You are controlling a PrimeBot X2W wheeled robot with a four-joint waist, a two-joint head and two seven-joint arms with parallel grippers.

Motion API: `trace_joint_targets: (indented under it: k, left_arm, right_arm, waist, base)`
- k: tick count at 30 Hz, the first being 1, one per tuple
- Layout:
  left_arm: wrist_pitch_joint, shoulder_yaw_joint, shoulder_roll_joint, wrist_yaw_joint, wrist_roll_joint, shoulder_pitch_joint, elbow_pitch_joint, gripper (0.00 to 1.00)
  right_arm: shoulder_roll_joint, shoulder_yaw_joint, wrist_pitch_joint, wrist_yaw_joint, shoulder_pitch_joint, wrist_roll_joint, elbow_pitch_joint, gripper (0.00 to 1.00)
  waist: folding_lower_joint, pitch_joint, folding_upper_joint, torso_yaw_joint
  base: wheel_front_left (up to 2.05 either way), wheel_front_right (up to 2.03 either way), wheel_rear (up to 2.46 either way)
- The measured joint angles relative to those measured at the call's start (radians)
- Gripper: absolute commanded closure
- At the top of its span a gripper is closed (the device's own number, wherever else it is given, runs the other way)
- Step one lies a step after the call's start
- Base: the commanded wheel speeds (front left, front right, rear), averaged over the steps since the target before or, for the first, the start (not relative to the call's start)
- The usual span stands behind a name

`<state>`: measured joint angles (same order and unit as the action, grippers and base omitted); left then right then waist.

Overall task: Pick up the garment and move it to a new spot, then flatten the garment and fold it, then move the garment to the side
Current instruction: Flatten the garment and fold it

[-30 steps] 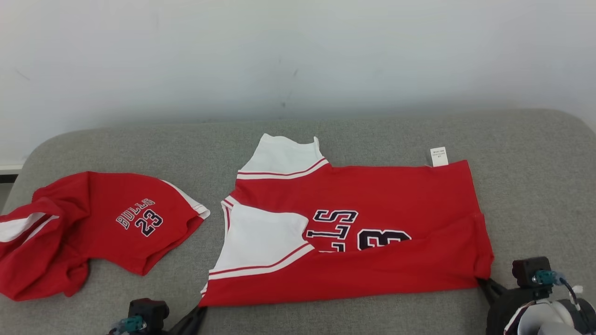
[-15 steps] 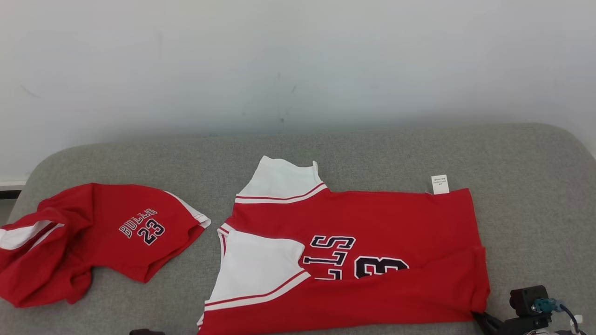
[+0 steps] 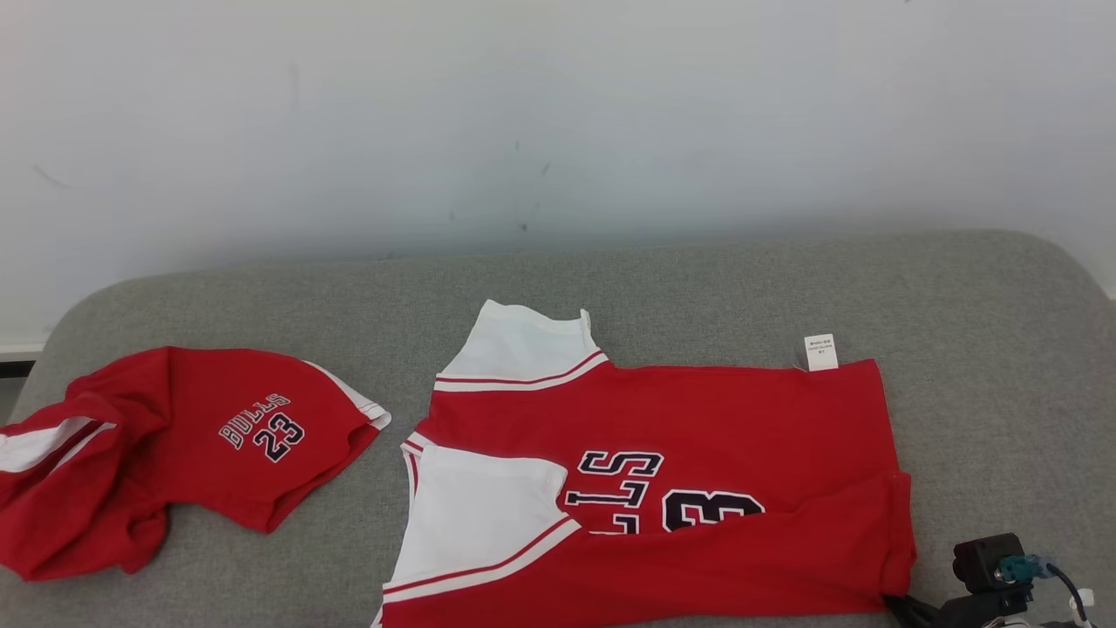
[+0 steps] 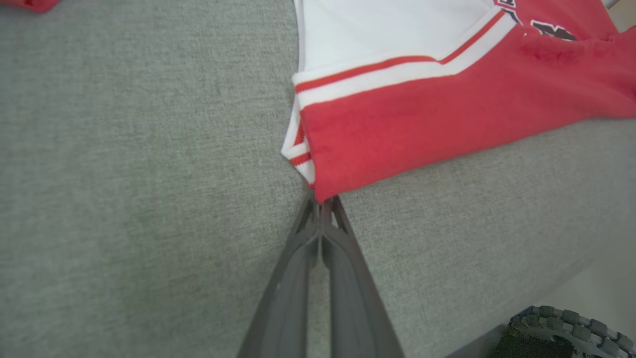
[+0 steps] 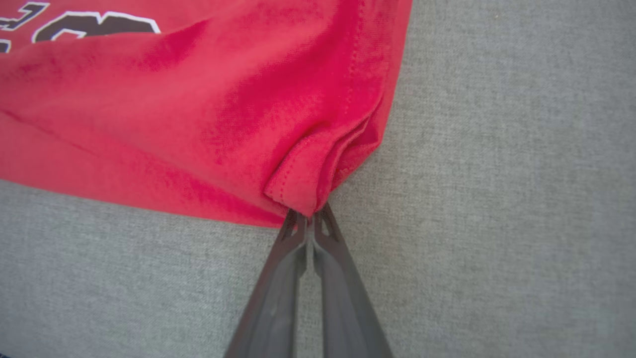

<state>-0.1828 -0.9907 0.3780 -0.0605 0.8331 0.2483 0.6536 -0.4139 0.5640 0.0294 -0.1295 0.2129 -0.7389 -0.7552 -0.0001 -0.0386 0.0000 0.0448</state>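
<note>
While the left claw (image 4: 322, 201) and right claw (image 5: 309, 216) each clamp a near corner of the jersey (image 3: 697, 419), half folded on the grey cushion (image 3: 261, 296), such thin pinches could slip or an uneven pull skew the fold.

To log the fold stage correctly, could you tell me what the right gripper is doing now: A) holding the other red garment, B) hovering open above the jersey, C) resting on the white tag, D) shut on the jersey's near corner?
D: the right gripper is shut on a bunched hem corner of the jersey.
</note>
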Motion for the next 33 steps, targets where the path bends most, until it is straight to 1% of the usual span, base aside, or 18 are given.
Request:
trace_joint_targets:
  k: [1,2,3,4,9,11,12,13,14,15,23,25,26,27,30,31,33]
  left_arm:
    - [0.007,0.0,0.001,0.0,0.003,-0.001,-0.004,1.0]
    - [0.008,0.0,0.002,0.0,0.004,-0.001,-0.007,1.0]
    - [0.012,0.001,0.004,0.0,0.004,-0.002,-0.011,1.0]
    - [0.014,0.002,0.005,0.0,0.007,-0.003,-0.015,1.0]
    - [0.023,0.007,0.008,0.009,0.014,-0.016,-0.03,1.0]
    - [0.025,0.009,0.01,0.011,0.018,-0.017,-0.036,0.94]
    - [0.025,0.01,0.011,0.014,0.02,-0.018,-0.04,0.83]
    - [0.025,0.012,0.012,0.017,0.02,-0.019,-0.044,0.55]
    - [0.025,0.015,0.014,0.022,0.021,-0.019,-0.05,0.25]
    - [0.025,0.019,0.017,0.026,0.021,-0.021,-0.054,0.0]
    - [0.024,0.049,0.071,0.057,0.057,-0.062,-0.13,0.0]
    - [0.018,0.061,0.09,0.074,0.057,-0.063,-0.156,0.0]
    - [0.005,0.079,0.106,0.087,0.057,-0.063,-0.18,0.0]
    - [-0.002,0.088,0.112,0.089,0.057,-0.063,-0.194,0.0]
    - [-0.026,0.117,0.124,0.118,0.056,-0.062,-0.237,0.0]
    - [-0.029,0.124,0.127,0.123,0.055,-0.061,-0.249,0.0]
    - [-0.039,0.142,0.128,0.137,0.052,-0.058,-0.275,0.0]
  right_arm:
    - [-0.001,-0.001,0.005,0.0,0.0,0.0,0.0,0.95]
    - [-0.003,-0.001,0.008,0.0,-0.001,0.0,0.002,0.62]
    - [-0.006,-0.001,0.012,0.0,-0.001,0.0,0.005,0.51]
    - [-0.009,-0.001,0.016,0.0,-0.002,0.0,0.008,0.0]
    - [-0.029,-0.015,0.038,0.0,-0.009,-0.02,0.019,0.0]
    - [-0.032,-0.028,0.044,0.0,-0.021,-0.045,0.034,0.0]
    - [-0.032,-0.035,0.047,0.0,-0.028,-0.062,0.045,0.0]
    - [-0.033,-0.044,0.051,0.0,-0.035,-0.077,0.054,0.0]
    - [-0.036,-0.048,0.052,0.0,-0.044,-0.09,0.067,0.0]
    - [-0.04,-0.052,0.055,0.0,-0.053,-0.102,0.082,0.0]
    - [-0.081,-0.103,0.059,0.0,-0.118,-0.197,0.195,0.0]
    - [-0.093,-0.113,0.059,0.0,-0.134,-0.207,0.227,0.0]
    - [-0.109,-0.126,0.058,0.0,-0.146,-0.217,0.263,0.0]
    - [-0.115,-0.132,0.056,0.0,-0.149,-0.224,0.281,0.0]
    - [-0.123,-0.145,0.042,0.0,-0.147,-0.226,0.339,0.0]
    - [-0.123,-0.146,0.038,0.003,-0.147,-0.225,0.356,0.0]
    - [-0.124,-0.151,0.02,0.022,-0.146,-0.208,0.382,0.0]
  waist:
    - [0.0,0.001,0.0,0.0]
    - [0.0001,0.001,0.0,0.0]
    - [0.0001,0.002,0.0,0.0]
    - [0.0001,0.003,0.0,0.0]
    - [0.0001,0.007,0.0,-0.002]
    - [0.0001,0.009,0.0,-0.002]
    - [0.0002,0.009,0.0,-0.002]
    - [0.0001,0.009,0.0,-0.002]
    - [0.0001,0.01,0.0,-0.003]
    - [0.0001,0.01,0.0001,-0.003]
    - [0.0001,0.012,0.0,-0.005]
    - [0.0001,0.013,0.0,-0.005]
    - [0.0001,0.014,0.0001,-0.004]
    - [0.0001,0.015,0.0001,-0.004]
    - [0.0001,0.017,0.0001,-0.005]
    - [0.0001,0.018,0.0,-0.005]
    - [0.0002,0.02,0.0001,-0.005]
  base:
    - [0.0,0.0,0.0]
    - [0.0,0.0,0.0]
    - [0.0,0.0,0.0]
    - [0.0,0.0,0.0]
    - [0.0,0.0,0.0]
    - [0.0,0.0,0.0]
    - [0.0,0.0,0.0]
    - [0.0,0.0,0.0]
    - [0.0,0.0,0.0]
    - [0.0,0.0,0.0]
    - [0.0,0.0,0.0]
    - [0.0,0.0,0.0]
    - [0.0,0.0,0.0]
    - [0.0,0.0,0.0]
    - [0.0,0.0,0.0]
    - [0.0,0.0,0.0]
    - [0.0,0.0,0.0]
